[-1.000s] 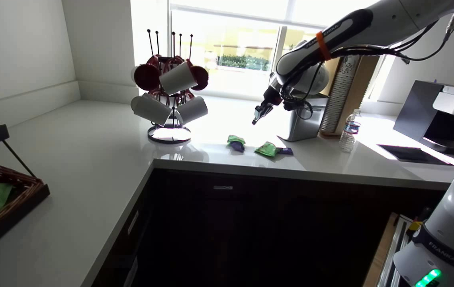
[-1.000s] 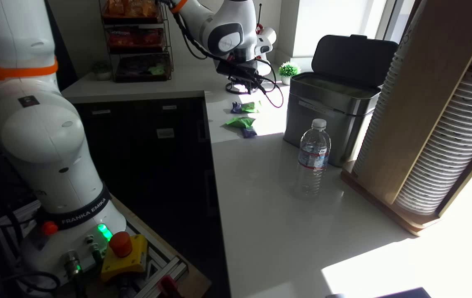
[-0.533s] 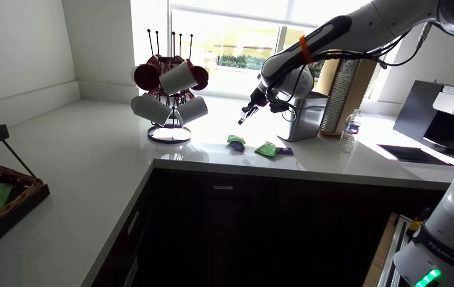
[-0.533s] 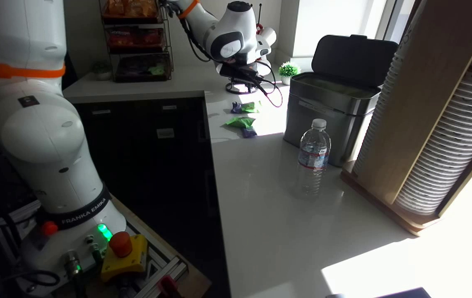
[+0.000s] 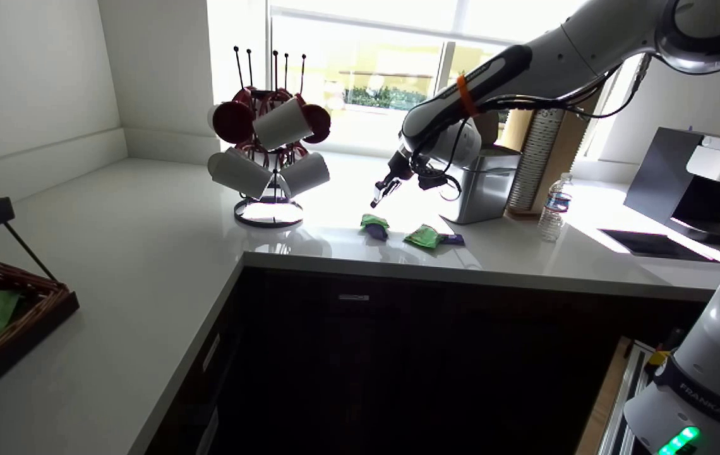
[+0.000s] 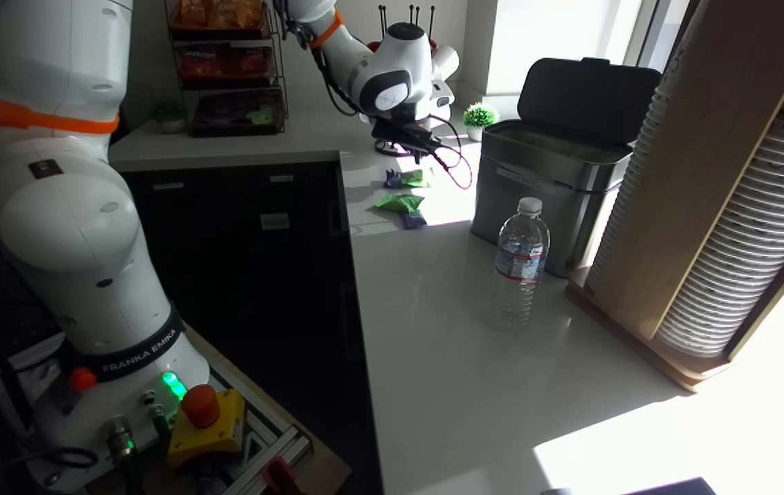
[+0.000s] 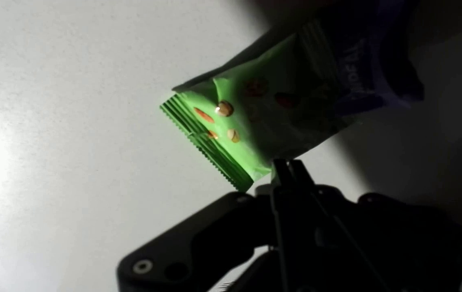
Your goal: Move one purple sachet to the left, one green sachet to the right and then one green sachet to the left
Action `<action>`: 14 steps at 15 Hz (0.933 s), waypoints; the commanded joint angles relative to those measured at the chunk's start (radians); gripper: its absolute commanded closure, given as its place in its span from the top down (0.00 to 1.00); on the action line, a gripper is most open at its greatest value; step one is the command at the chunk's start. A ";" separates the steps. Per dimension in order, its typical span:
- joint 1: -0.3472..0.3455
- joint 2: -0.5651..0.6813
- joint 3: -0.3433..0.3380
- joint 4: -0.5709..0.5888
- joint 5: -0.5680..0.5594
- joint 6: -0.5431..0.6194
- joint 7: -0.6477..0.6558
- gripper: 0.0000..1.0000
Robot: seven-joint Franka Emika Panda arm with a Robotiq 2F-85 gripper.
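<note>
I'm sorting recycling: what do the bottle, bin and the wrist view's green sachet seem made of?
Bottle: clear, likely plastic; see-through, ribbed.
Bin: satin metal, perhaps steel; soft grey sheen.
Green sachet: slightly glossy film, probably plastic; crimped, serrated end.

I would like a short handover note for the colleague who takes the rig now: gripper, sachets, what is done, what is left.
Gripper: shut, nothing visible in it, above the rack-side green sachet.
Sachets: that one lies with the rack-side purple sachet near the mug rack; the bin-side green sachet and bin-side purple sachet lie together near the metal bin.
Done: these views do not show which moves are finished.
Left: a green sachet is probably next; confirm the stage first.
</note>
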 commanded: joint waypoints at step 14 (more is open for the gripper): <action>-0.050 0.068 0.035 0.037 -0.114 0.026 0.206 1.00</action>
